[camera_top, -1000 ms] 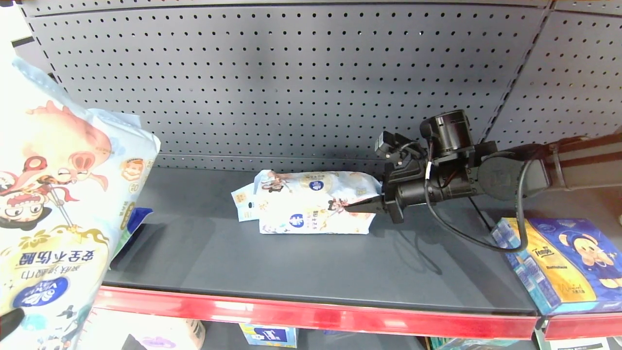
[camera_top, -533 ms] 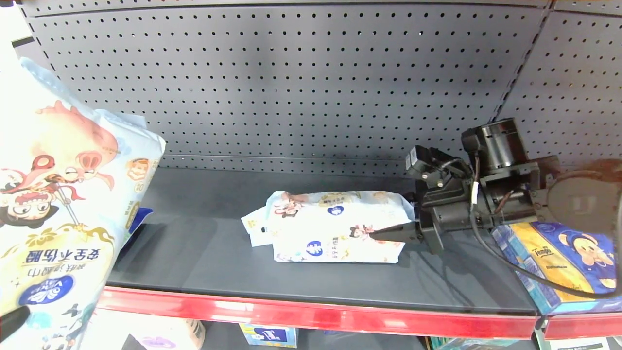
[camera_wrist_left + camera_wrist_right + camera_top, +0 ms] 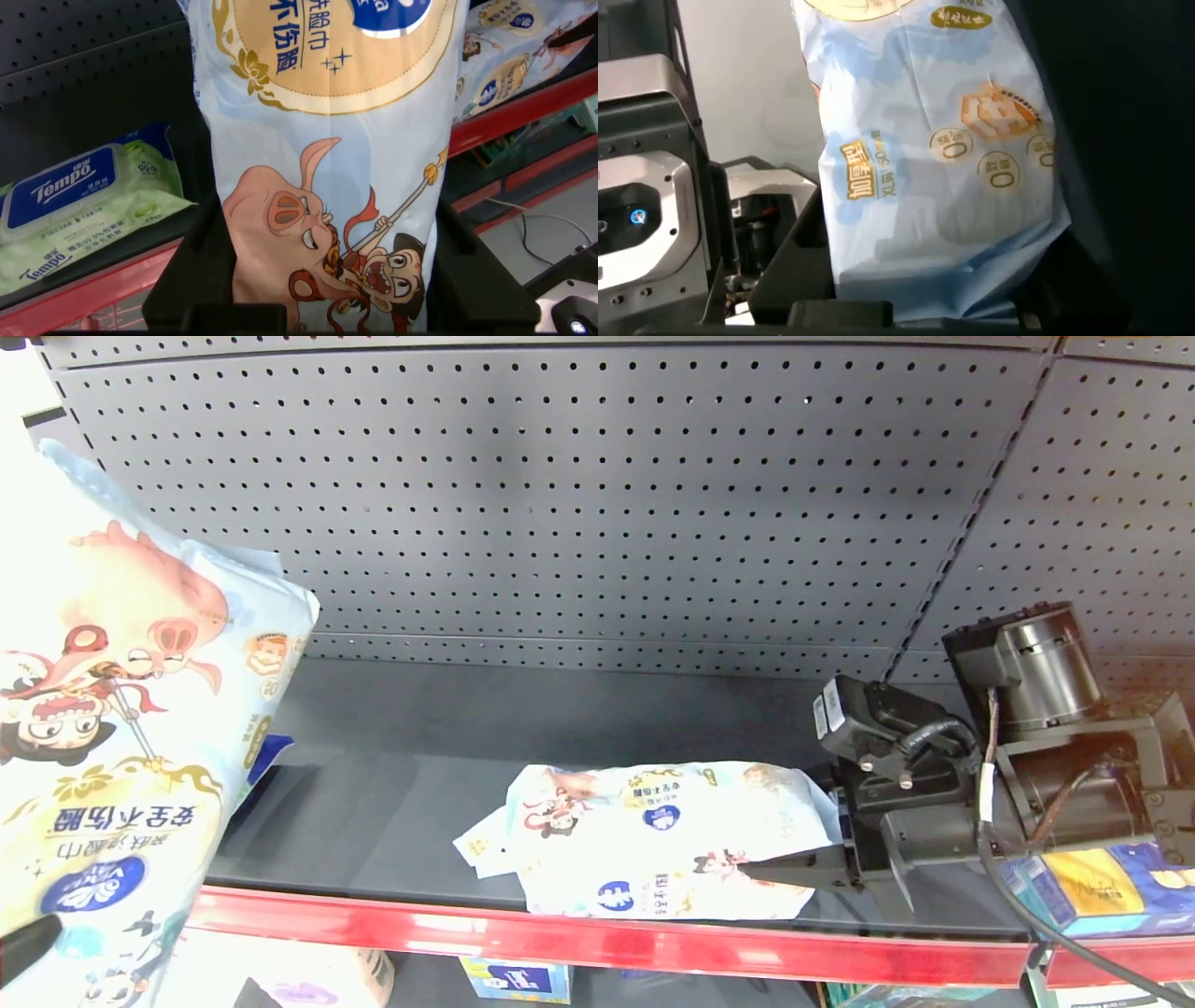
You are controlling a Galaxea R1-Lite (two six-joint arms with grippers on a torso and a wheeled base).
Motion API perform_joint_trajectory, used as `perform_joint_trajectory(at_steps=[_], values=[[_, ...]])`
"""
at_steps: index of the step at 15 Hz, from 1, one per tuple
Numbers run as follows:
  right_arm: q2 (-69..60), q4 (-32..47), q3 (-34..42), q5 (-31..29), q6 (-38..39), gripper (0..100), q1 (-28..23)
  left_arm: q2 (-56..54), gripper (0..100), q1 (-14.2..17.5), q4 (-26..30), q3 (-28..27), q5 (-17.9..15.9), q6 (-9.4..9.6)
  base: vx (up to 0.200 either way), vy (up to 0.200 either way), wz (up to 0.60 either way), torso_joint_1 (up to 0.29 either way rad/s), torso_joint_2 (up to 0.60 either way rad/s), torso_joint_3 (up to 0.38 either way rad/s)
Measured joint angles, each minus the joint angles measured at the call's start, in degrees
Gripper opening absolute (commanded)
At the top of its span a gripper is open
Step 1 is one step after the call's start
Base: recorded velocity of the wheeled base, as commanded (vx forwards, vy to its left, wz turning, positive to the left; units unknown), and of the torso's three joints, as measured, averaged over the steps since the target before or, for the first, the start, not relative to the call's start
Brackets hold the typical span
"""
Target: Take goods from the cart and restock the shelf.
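A white pack with cartoon print [image 3: 663,831] lies flat on the grey shelf board [image 3: 420,775], its near side at the red front edge [image 3: 597,938]. My right gripper [image 3: 794,859] is shut on that pack's right end; the right wrist view has the same pack [image 3: 943,159] clamped in the right gripper [image 3: 934,289]. At the far left a second, larger-looking cartoon pack [image 3: 121,728] hangs upright in front of the shelf. The left wrist view shows this pack [image 3: 318,187] held in my left gripper [image 3: 327,280], which is shut on it.
A grey pegboard wall [image 3: 560,495] backs the shelf. A blue and yellow tissue box [image 3: 1092,887] sits at the shelf's right end, partly behind my right arm. A green wipes pack [image 3: 75,201] lies on a shelf. More goods [image 3: 518,980] sit on the shelf below.
My right gripper has drawn back toward the front edge and to the right, dragging its pack from mid-shelf to the red edge. The left pack has barely shifted.
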Motion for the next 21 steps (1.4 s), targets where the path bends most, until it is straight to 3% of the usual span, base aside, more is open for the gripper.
perform_joint_trajectory(at_steps=[4,14,15,18,21], values=[[-0.52,-0.04,1.49,-4.35,0.6,0,0.83,-0.02,0,0.02,0.02,0.16,0.0,0.0,0.0,0.0,0.0,0.0,0.0,0.0],[-0.83,-0.09,2.1,-8.13,6.0,0,4.62,0.57,0,-0.01,0.0,0.24,-0.16,-0.09,0.0,0.0,0.0,0.0,0.0,0.0],[-0.84,-0.28,2.32,-8.13,5.97,100,4.66,0.6,0,-0.06,0.0,0.3,-0.17,-0.09,0.0,0.0,0.0,0.0,0.0,0.0],[-1.13,-0.22,3.12,-7.96,6.49,100,4.74,0.68,0,-0.01,0.02,0.41,-0.35,-0.09,0.0,0.0,0.0,0.0,0.0,0.0],[-3.79,0.13,3.95,-8.02,7.23,100,3.85,1.6,0,-0.06,-0.04,0.13,-2.79,0.17,0.0,0.0,0.0,0.0,0.0,0.0]])
